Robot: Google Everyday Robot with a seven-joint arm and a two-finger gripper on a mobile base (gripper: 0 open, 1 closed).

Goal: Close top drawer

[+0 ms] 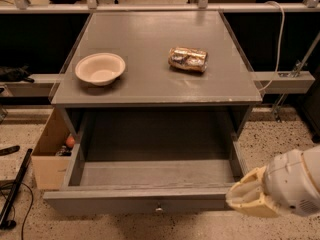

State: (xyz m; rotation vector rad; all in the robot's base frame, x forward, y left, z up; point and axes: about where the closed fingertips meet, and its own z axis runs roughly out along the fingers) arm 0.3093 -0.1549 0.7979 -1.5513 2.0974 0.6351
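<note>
The top drawer (150, 176) of the grey cabinet stands pulled far out toward me, and its deep boxy inside holds nothing. Its front panel (115, 204) runs along the bottom of the view, with a small round metal knob (159, 209) at the centre. My gripper (248, 199), with cream fingers on a white wrist, is at the lower right. It sits right at the right end of the drawer front, close to or touching it. The lower drawers are out of view.
A white bowl (100, 68) and a shiny foil packet (188, 59) lie on the grey cabinet top (155, 84). An open cardboard box (50, 151) stands on the speckled floor to the left, next to black poles. Metal rails and a white cable run behind.
</note>
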